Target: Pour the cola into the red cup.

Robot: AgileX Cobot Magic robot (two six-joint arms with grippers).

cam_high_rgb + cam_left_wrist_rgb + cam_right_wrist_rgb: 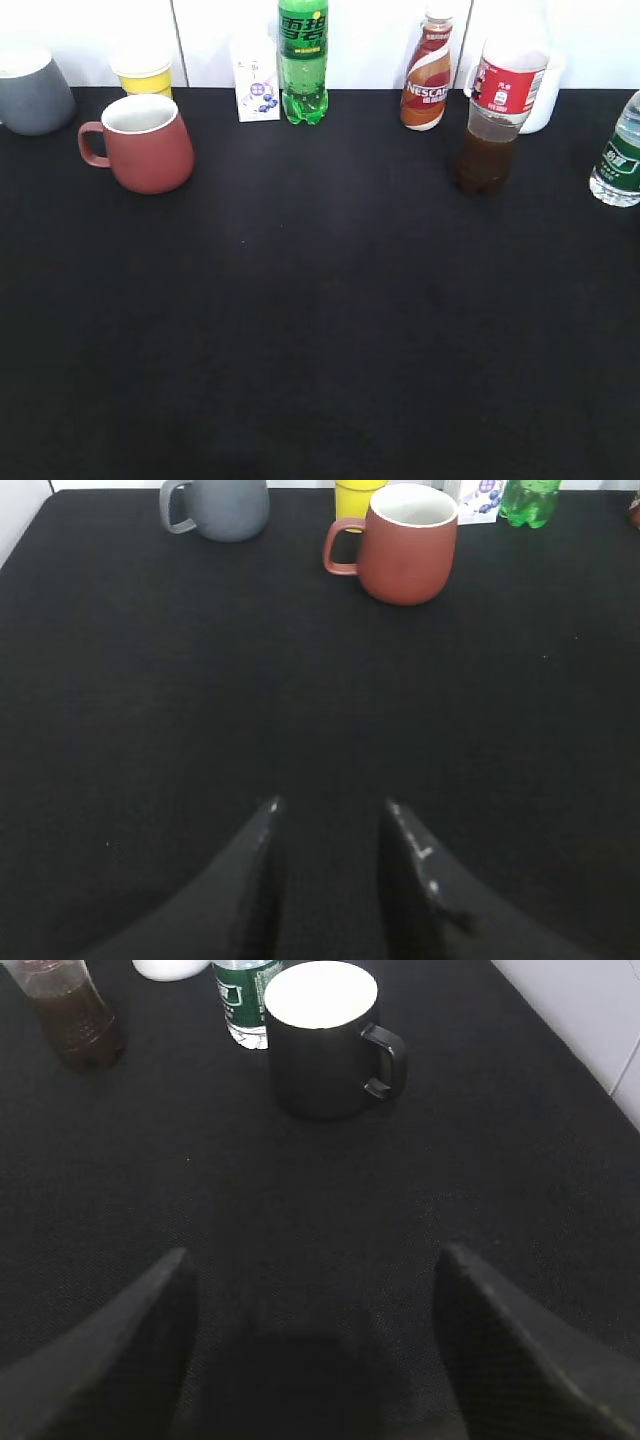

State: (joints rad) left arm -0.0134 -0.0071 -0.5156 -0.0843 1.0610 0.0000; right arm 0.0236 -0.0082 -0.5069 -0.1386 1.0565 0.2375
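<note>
The cola bottle (497, 118) stands upright at the back right, clear plastic with a red label, dark liquid in its lower part; its cap is out of frame. Its base also shows in the right wrist view (70, 1015). The red cup (145, 142) stands at the back left, handle to the left, white inside, empty; it also shows in the left wrist view (405, 542). My left gripper (330, 805) is open and empty over bare cloth, well short of the cup. My right gripper (312, 1255) is wide open and empty, short of the bottle. Neither arm shows in the exterior view.
Black cloth covers the table (320, 330). Along the back stand a grey mug (33, 92), yellow paper cup (143, 70), small white carton (257, 88), green soda bottle (302, 60), Nescafe bottle (428, 75), and a green-labelled water bottle (620, 155). A black mug (322, 1040) stands before my right gripper.
</note>
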